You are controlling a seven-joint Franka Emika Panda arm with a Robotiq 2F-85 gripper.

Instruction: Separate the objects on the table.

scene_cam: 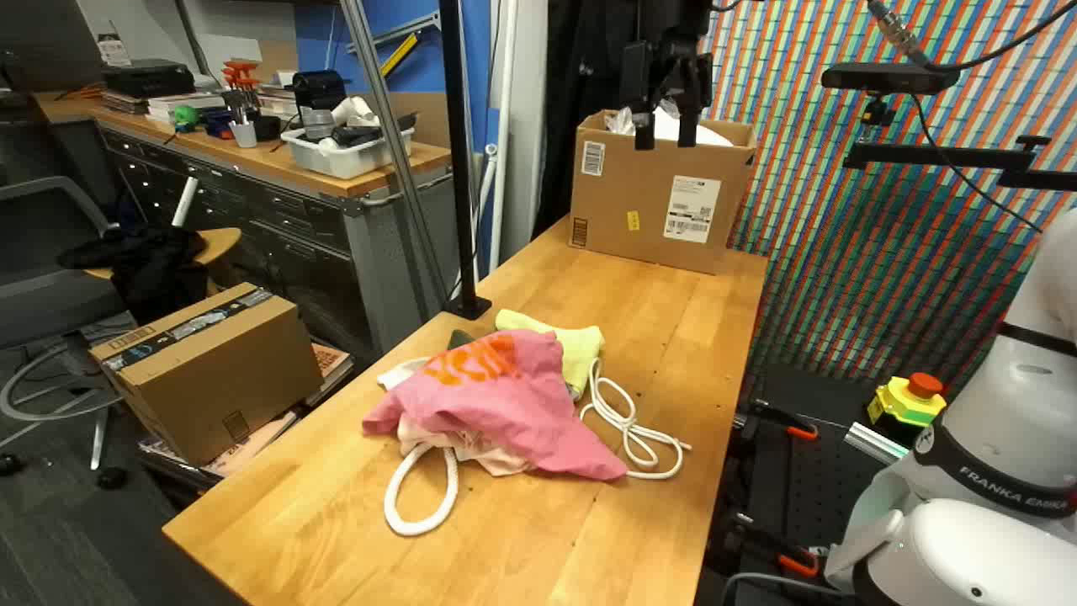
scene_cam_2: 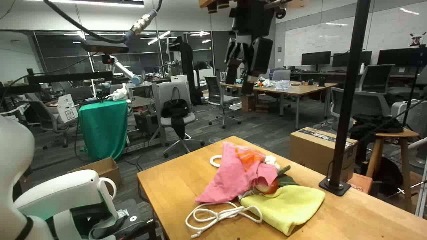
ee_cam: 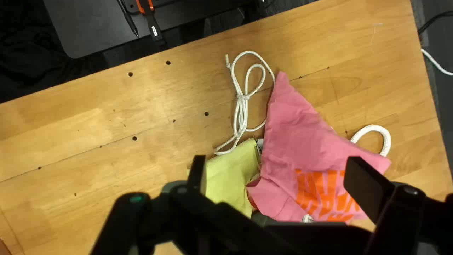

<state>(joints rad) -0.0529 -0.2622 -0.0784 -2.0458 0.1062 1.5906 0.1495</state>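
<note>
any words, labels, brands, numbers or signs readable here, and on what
"FRANKA EMIKA": on the robot arm.
Orange print on the pink cloth: letter-like, but I cannot make out a word.
White shipping label, smaller white label and yellow sticker on the large cardboard box: too small to read.
Printed tape on the smaller box: too blurred.
Whiteboard: any writing too faint.
</note>
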